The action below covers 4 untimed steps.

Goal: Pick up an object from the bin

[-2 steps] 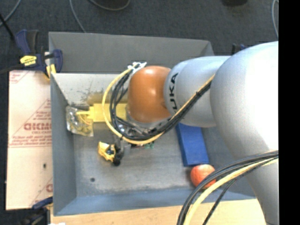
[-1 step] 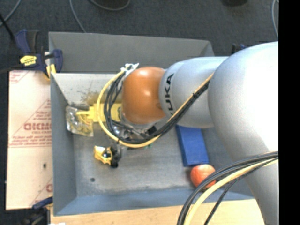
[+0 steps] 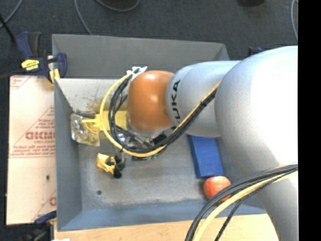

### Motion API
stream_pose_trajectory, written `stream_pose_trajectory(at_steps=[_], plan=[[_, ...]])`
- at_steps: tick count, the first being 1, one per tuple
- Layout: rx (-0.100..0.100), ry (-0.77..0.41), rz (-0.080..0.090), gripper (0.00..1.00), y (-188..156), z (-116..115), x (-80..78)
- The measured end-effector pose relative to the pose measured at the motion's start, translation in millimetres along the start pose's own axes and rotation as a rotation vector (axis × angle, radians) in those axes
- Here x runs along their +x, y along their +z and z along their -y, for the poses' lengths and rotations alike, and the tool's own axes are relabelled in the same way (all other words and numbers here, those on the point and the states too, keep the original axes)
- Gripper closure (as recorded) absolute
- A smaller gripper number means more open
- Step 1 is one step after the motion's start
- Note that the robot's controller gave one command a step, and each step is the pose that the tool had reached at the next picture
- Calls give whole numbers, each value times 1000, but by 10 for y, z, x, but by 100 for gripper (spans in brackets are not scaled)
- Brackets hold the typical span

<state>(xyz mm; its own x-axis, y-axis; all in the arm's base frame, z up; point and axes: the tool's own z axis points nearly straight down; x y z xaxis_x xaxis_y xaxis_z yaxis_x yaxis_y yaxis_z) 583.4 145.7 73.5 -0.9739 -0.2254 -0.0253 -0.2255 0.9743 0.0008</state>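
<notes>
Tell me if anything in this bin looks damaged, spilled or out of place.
Nothing looks spilled or broken. Two small oddities: brownish specks stain the bin's sloping back wall near the left, and the clear packet with yellow inside, just below them, looks crumpled. The blue block and reddish ball look fine.

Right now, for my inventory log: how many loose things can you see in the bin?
4: a clear-and-yellow packet by the left wall, a small yellow-and-black toy just below it, a blue block at right, a red ball near the lower right. The arm may hide more.
</notes>
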Motion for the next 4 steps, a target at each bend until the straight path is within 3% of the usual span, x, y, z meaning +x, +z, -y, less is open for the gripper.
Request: stream_pose_trajectory(at_steps=[1, 2, 3, 4], plan=[[2, -9, -4, 100, -155, 35, -88], [0, 76, 0, 100, -237, -59, -3], [2, -76, -1, 100, -94, -99, 7], [0, -30, 3, 100, -18, -243, -82]])
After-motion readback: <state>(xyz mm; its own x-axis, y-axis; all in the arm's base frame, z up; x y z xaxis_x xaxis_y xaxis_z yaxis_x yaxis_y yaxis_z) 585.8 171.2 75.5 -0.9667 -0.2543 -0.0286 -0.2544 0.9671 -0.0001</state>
